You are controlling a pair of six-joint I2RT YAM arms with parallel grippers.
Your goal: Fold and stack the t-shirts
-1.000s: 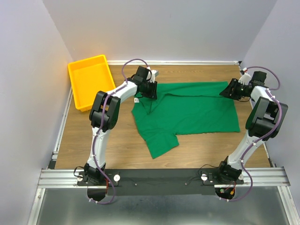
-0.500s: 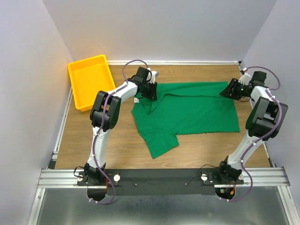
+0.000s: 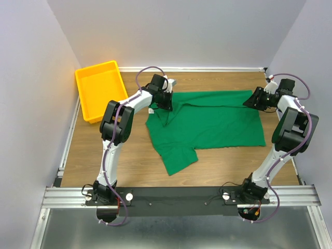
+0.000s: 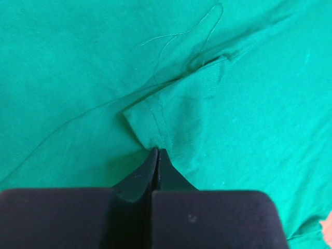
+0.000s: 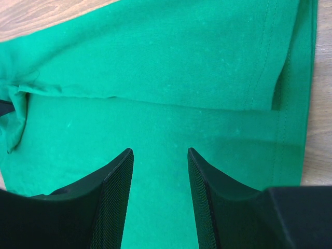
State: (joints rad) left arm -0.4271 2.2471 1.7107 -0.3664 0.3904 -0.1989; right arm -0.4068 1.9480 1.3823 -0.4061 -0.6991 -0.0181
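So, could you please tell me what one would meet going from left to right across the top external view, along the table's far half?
yellow tray → left gripper → green t-shirt → right gripper

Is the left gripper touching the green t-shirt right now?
Touching. The left wrist view shows the left gripper with jaws shut on a puckered fold of the t-shirt.
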